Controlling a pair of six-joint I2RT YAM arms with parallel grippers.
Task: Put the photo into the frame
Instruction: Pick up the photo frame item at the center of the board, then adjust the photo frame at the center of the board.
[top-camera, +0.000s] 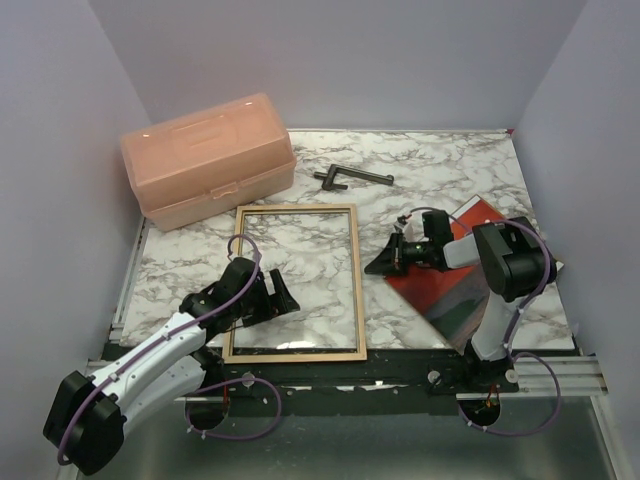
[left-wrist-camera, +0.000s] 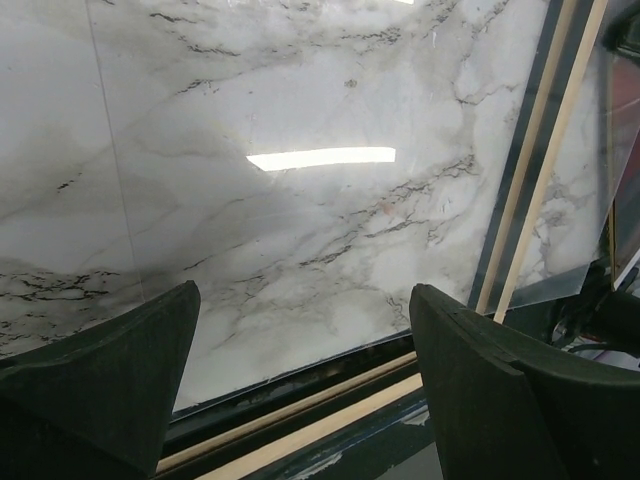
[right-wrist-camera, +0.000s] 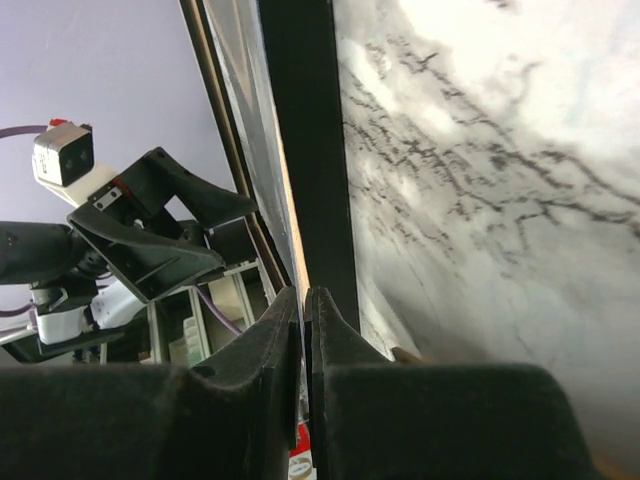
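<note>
Photo (top-camera: 430, 290) not yet in place. Print side up on the right part of the marble table (top-camera: 440, 165), red sky and dark sea showing, partly hidden under the right arm. Near the frame (top-camera: 296, 209) but not touching it, as far as the top view shows.

Frame flat on the table, left of centre, tan face up, clear pane out, marble veins visible through the glass. Nothing laid inside the opening.

Right gripper (top-camera: 376, 266) pointed left, away from the photo, tips just beside the frame's right rail. In the wrist view, fingers drawn together to a bare sliver, with a dark rail and a thin tan line running up from the tips. Impossible to say whether an edge is actually nipped between them or only touched. Certainly not closed on the photo.

Left gripper (top-camera: 278, 297) low over the pane near the frame's near left corner, jaws spread wide, nothing between them.

Judged from this: task hardly begun, nothing of the insertion done. Attention apparently on the clear pane first, perhaps to move it off the frame. Left to do: picking up the print, laying it in the opening, squaring it to the rails.

Farther out, a pink lidded box (top-camera: 208, 160) at the far left and a dark T-shaped tool (top-camera: 350, 178) beyond the far rail, both apart from the work.
</note>
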